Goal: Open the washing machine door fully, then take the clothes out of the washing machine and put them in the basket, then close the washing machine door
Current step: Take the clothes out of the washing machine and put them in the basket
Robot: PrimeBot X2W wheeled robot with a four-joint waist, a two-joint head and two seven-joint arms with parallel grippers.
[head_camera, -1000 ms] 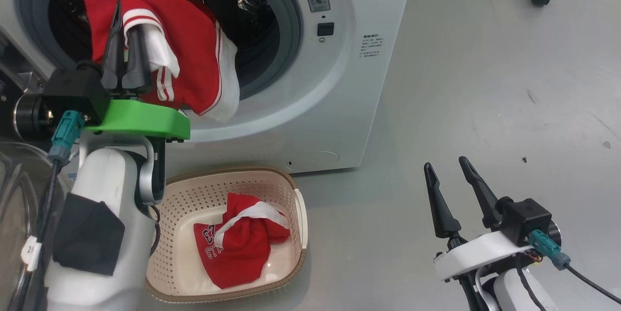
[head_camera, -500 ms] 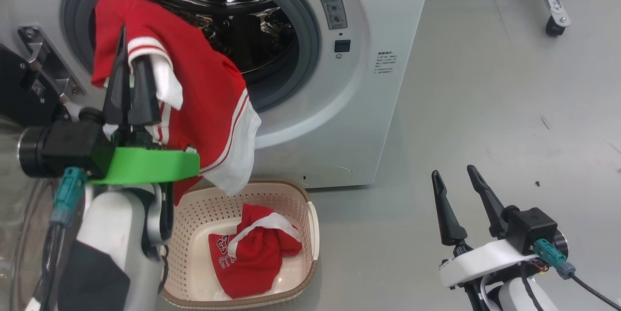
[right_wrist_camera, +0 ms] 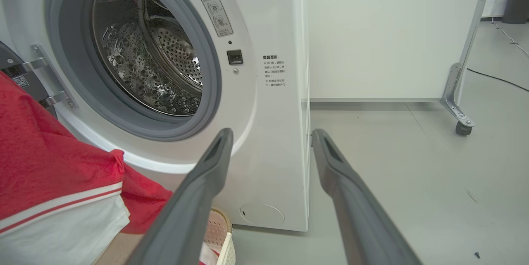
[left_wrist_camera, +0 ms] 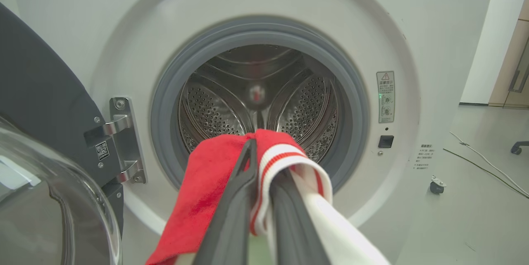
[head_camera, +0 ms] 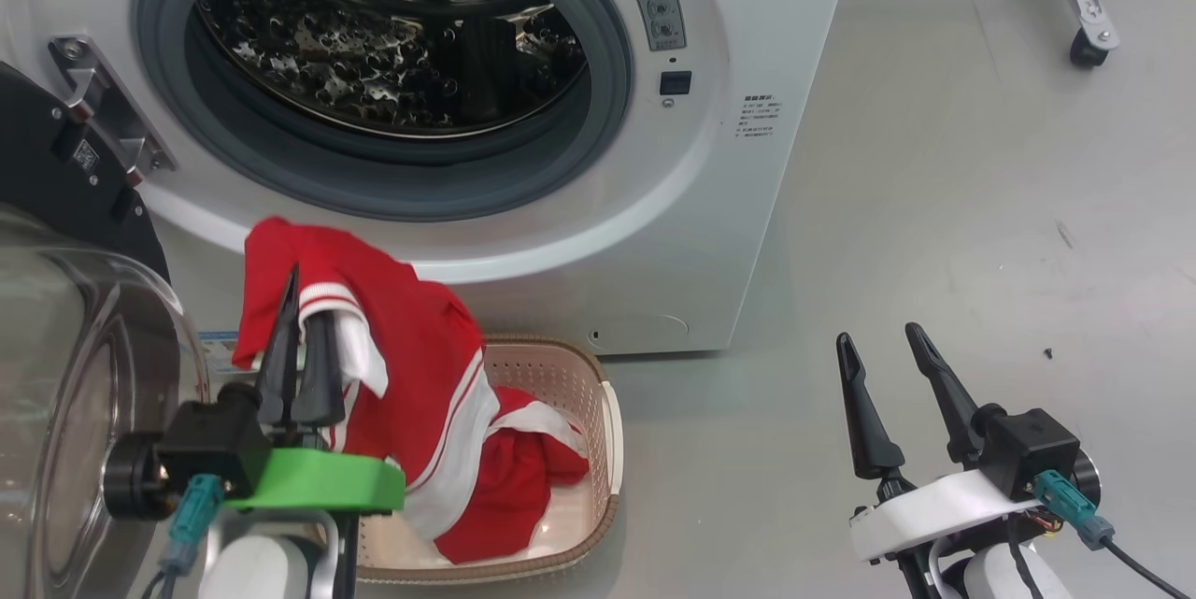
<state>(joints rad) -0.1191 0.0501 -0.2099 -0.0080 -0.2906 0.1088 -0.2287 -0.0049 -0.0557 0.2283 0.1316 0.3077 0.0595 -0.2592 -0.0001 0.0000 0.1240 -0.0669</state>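
Moved since a second ago: held garment (head_camera: 411,347), then draped across the drum mouth, now clear of it and lower, hanging before the washing machine (head_camera: 738,206) front. Head view: left gripper (head_camera: 308,295) at lower left, jaws pinched together on the garment's striped cuff; the cloth's white-trimmed lower end reaches into the basket (head_camera: 609,431) and touches a second red garment (head_camera: 533,477) lying inside; drum (head_camera: 392,66) at upper centre, steel wall showing all round; washing machine door (head_camera: 84,365) swung open at the left edge; right gripper (head_camera: 878,334) at lower right over the grey floor (head_camera: 934,206), jaws wide, holding nothing. Left wrist view: adds the pinch close up, cuff nipped between both fingers (left_wrist_camera: 235,215), a straight look to the drum's back wall, and the door hinge (left_wrist_camera: 124,141) at left. Right wrist view: adds that arm's own fingers (right_wrist_camera: 188,199) spread well apart, the held garment at lower left, a basket corner at the bottom edge, and a wheeled frame leg (right_wrist_camera: 456,120) at right.
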